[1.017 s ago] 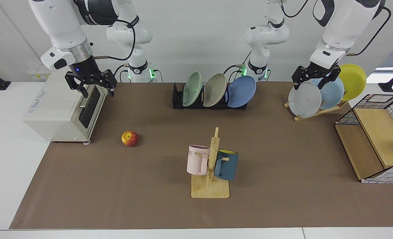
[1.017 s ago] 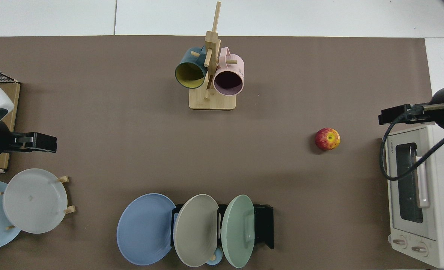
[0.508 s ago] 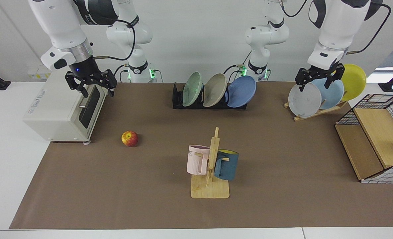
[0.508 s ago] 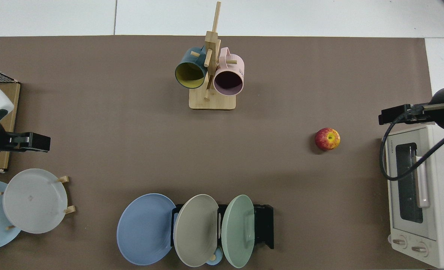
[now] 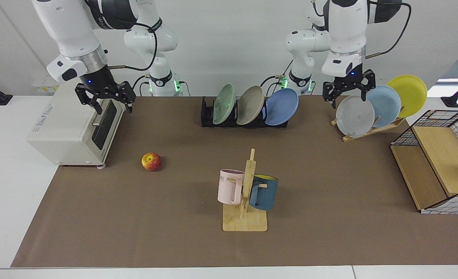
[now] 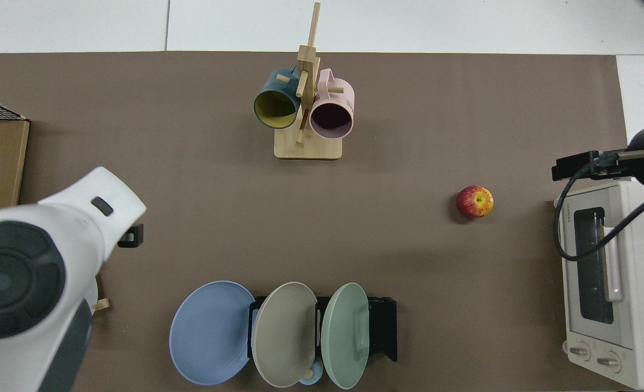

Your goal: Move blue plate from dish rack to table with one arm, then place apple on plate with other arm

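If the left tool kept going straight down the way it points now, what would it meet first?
Probably the grey plate on the wooden stand: the left tool, open and pointing down, hangs just above its upper rim. Depth is unclear, so it might pass in front.

A plain white wall (image 5: pixel 229 42) stands behind the table (image 5: pixel 8 186), whose white top shows at the edges around a wide brown mat (image 5: pixel 321 186). Even, soft light falls from above, leaving faint shadows. At the far right edge a bright window-like strip (image 5: pixel 455 82) glows
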